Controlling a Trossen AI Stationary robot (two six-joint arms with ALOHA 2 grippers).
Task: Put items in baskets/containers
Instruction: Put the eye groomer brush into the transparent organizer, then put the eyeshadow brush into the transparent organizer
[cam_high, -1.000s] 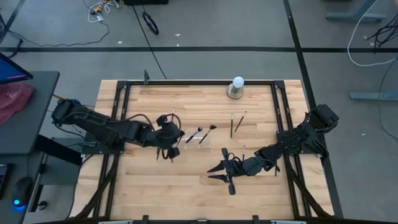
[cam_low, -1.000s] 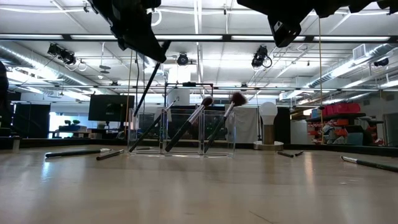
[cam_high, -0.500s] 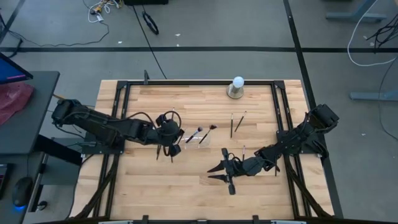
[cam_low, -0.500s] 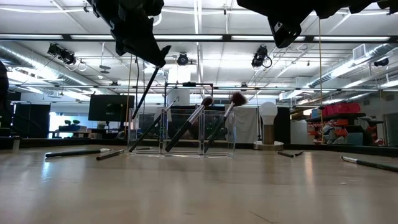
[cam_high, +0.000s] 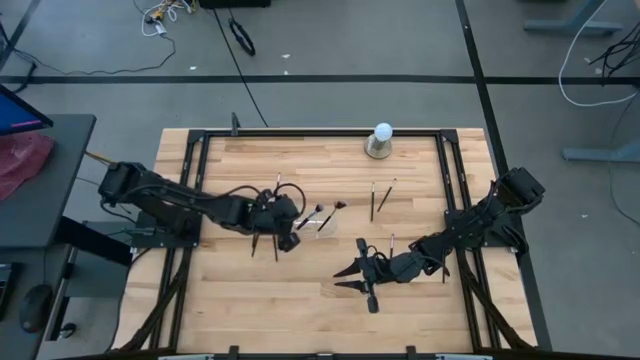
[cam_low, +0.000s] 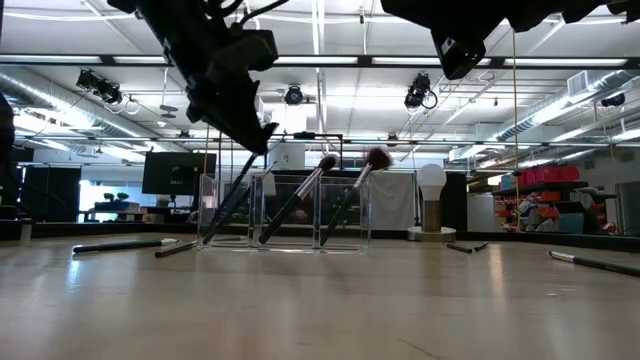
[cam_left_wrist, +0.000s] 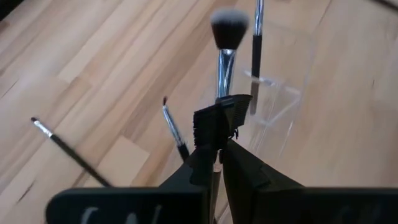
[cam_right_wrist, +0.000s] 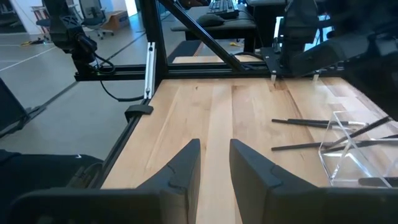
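The left hand (cam_left_wrist: 214, 155) is clamped on a brush (cam_low: 232, 190), its lower end inside the clear holder (cam_low: 285, 212) mid-bench (cam_high: 300, 290). Released at this slant, it may lever the light holder over, spilling the brushes already leaning inside. The right hand (cam_high: 358, 277) waits nearby, fingers apart.

Left hand (cam_high: 283, 212) crowds holder (cam_low: 285, 212); open table (cam_high: 300, 300) near front.

My left gripper (cam_left_wrist: 216, 163) hides the lower shaft of the brush (cam_left_wrist: 225, 59) I pinch; the clear holder (cam_right_wrist: 357, 149) is cut off by my right wrist view's edge
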